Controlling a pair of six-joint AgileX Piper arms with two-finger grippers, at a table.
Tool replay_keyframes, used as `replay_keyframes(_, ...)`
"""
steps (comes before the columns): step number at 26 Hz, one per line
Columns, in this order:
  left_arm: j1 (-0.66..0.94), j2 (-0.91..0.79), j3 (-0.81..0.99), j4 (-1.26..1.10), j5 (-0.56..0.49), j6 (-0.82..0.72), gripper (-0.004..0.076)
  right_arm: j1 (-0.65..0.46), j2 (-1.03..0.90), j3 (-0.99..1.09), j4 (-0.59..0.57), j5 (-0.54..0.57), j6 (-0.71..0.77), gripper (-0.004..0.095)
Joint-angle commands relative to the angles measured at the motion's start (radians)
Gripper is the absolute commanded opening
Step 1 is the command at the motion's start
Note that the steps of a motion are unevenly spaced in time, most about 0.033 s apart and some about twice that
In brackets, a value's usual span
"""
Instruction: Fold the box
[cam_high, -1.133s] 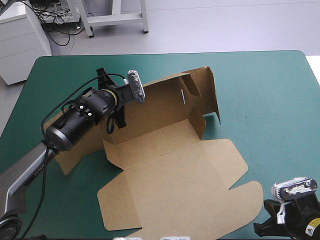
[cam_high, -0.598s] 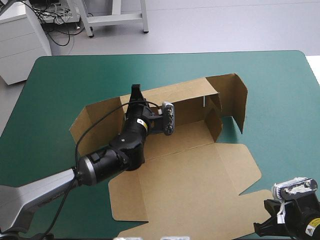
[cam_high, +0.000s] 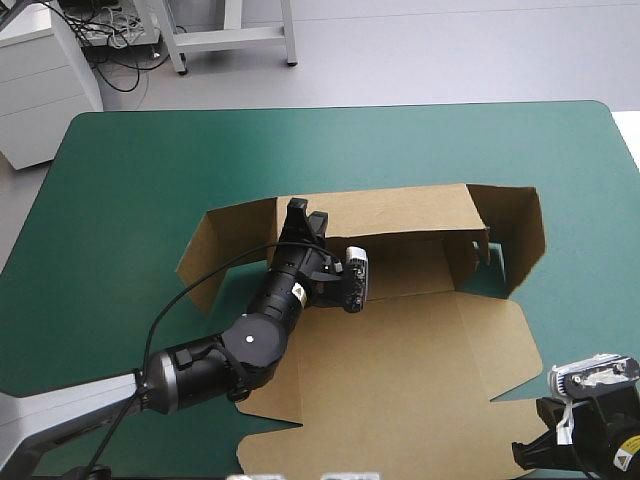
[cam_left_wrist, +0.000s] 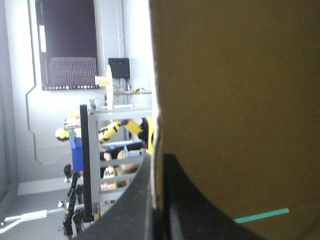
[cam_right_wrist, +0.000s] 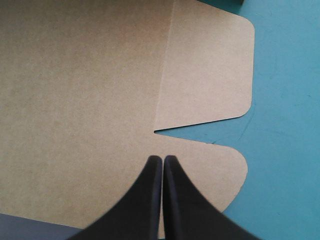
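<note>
The brown box (cam_high: 400, 350) lies in the middle of the table, its big lid panel flat toward the near edge. Its long far wall (cam_high: 400, 212) stands raised, with an end flap (cam_high: 518, 238) upright at the right and another flap (cam_high: 212, 252) at the left. My left gripper (cam_high: 297, 212) reaches over the base to the far wall's top edge; in the left wrist view the left gripper (cam_left_wrist: 157, 161) is shut on that board edge. My right gripper (cam_right_wrist: 162, 159) is shut and empty, hovering over a rounded near-right flap (cam_right_wrist: 210, 70) of the box.
Bare teal-green cover (cam_high: 120, 200) shows to the left of the box and along the far side (cam_high: 400, 140). The right arm's wrist (cam_high: 590, 440) sits at the table's near right corner, close to the box's near-right flap.
The left gripper has swung the box round and dragged it right and nearer, so the far wall now runs along the table's length. The right arm has stayed put.
</note>
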Motion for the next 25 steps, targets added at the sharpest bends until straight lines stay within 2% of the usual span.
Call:
replay_keyframes(1,-0.011,-0.077,-0.019,0.063,-0.011,-0.014,-0.0032,-0.005,0.011,-0.023,-0.001,-0.048,0.009,-0.0008)
replay_keyframes(9,-0.011,-0.083,0.042,0.085,0.004,-0.012,-0.0032,-0.005,0.011,-0.023,0.006,-0.057,0.035,-0.0008)
replay_keyframes(22,0.069,-0.033,0.046,0.145,0.006,-0.018,-0.0032,-0.005,0.013,-0.023,0.006,-0.075,0.059,-0.0008)
replay_keyframes(25,0.069,-0.031,0.046,0.157,-0.024,-0.054,-0.0032,-0.005,0.013,-0.023,0.006,-0.075,0.069,-0.0008)
